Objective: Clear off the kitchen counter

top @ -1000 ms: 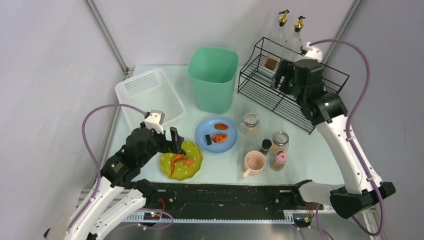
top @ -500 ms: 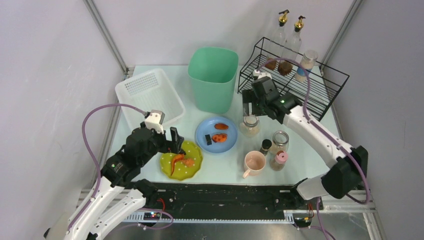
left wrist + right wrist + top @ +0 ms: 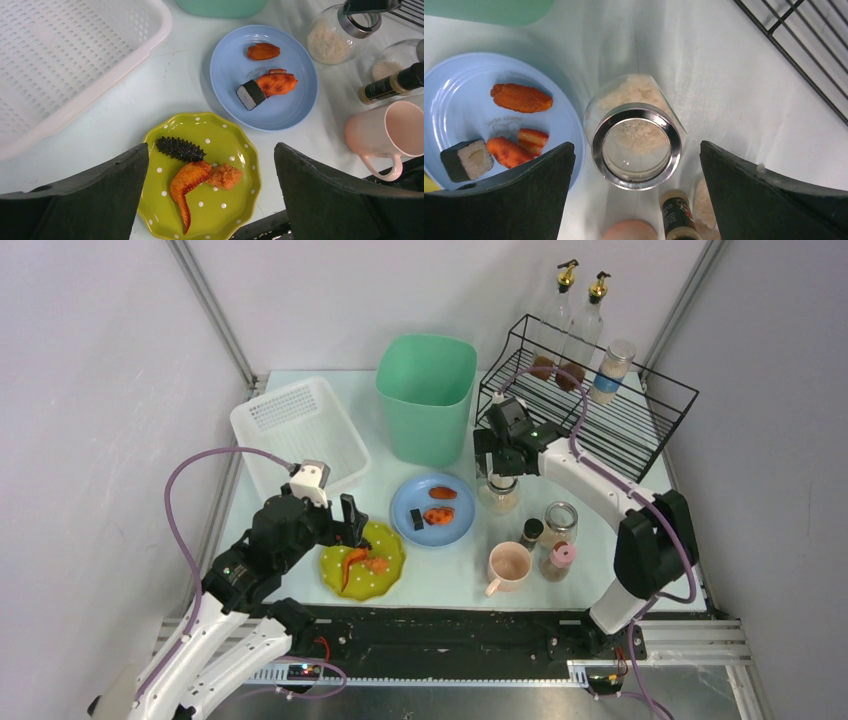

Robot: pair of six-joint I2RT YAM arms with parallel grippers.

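Over the cluttered kitchen counter (image 3: 450, 582), our right claw (image 3: 497, 455) has swung back from the wire rack (image 3: 640, 430) and hangs spread above a glass jar (image 3: 636, 120), likely next to go; our left claw (image 3: 211, 150) waits spread.

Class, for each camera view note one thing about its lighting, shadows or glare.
Top external: even, diffuse light, only faint shadow by the green bin on the kitchen counter. Left wrist: soft shadow left of the blue plate; the left fingers read near-black. Right wrist: pale streaky sheen on the counter around the jar, highlights on its metal rim.
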